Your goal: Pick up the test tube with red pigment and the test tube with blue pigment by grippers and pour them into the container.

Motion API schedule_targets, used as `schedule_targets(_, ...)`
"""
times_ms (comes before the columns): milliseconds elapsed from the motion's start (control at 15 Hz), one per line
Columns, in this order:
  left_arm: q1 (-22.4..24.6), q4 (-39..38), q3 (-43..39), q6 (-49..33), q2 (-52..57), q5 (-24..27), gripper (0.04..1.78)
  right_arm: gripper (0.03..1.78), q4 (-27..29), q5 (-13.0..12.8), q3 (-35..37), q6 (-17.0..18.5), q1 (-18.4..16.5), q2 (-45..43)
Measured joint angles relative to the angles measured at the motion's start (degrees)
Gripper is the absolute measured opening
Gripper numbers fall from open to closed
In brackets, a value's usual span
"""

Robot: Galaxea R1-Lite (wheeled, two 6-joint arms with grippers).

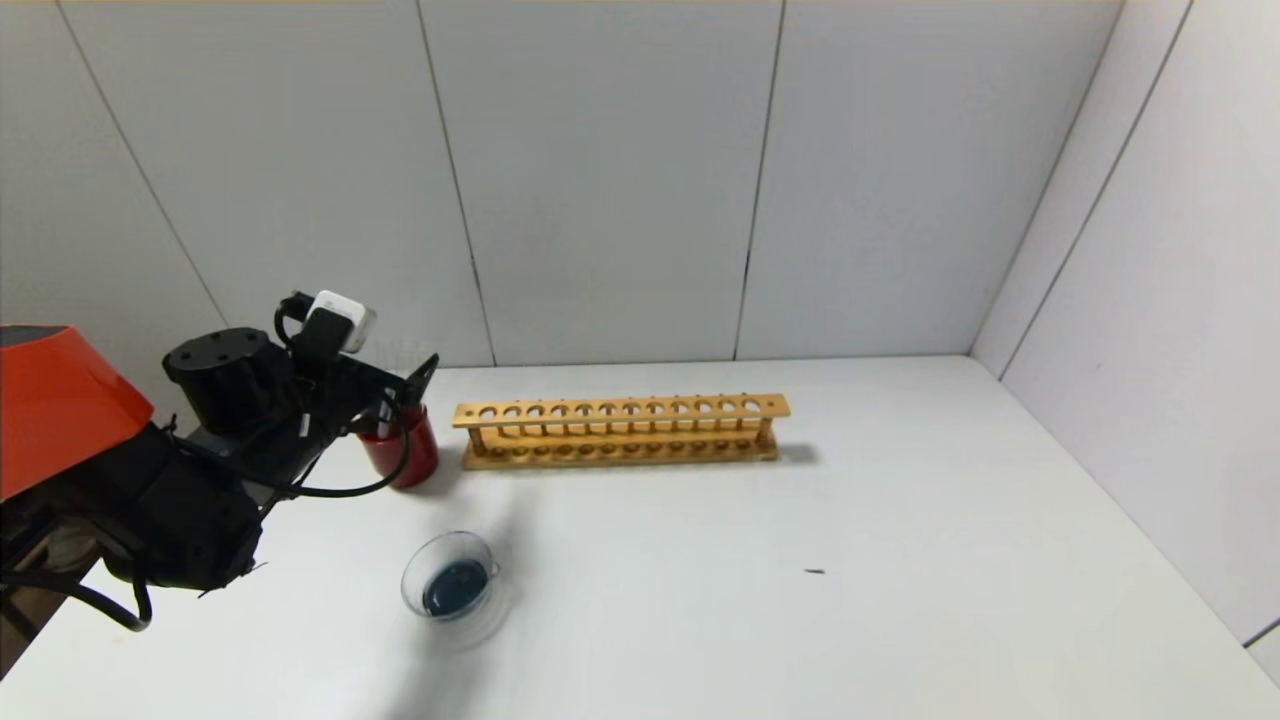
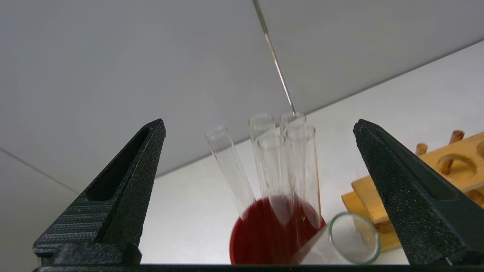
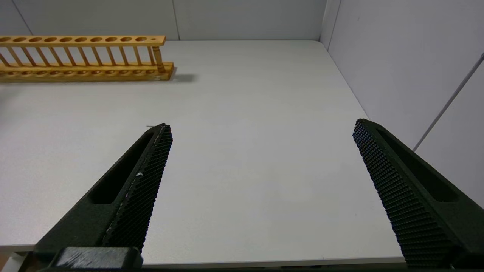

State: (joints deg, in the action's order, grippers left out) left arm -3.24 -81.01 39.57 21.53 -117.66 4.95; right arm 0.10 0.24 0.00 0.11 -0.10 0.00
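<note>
Left wrist view: left gripper (image 2: 261,189) is hanging wide open, holding nothing, over empty clear glass tubes (image 2: 280,166) standing in the dark red cup (image 2: 261,234). Shallow glass dish (image 1: 452,588) is holding dark blue liquid (pouring likely done). Next: retreating. Right gripper (image 3: 261,189) is idling open, empty.

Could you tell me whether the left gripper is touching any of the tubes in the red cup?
Apart. The left wrist view shows the left gripper open, clear gaps between both fingers and the tubes.
</note>
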Motion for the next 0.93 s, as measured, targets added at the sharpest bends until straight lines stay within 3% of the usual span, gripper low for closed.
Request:
schedule_targets(600,0.0,17.14,8.02,1.21,17.71,0.52,1.75,1.75,0.0,0.0,0.0,0.0,0.0,0.0)
schedule_targets(933,0.3,33.62,5.63,1.34,39.74,-5.66,1.75,1.75,0.0,-0.02,0.0,0.05,0.0,0.0)
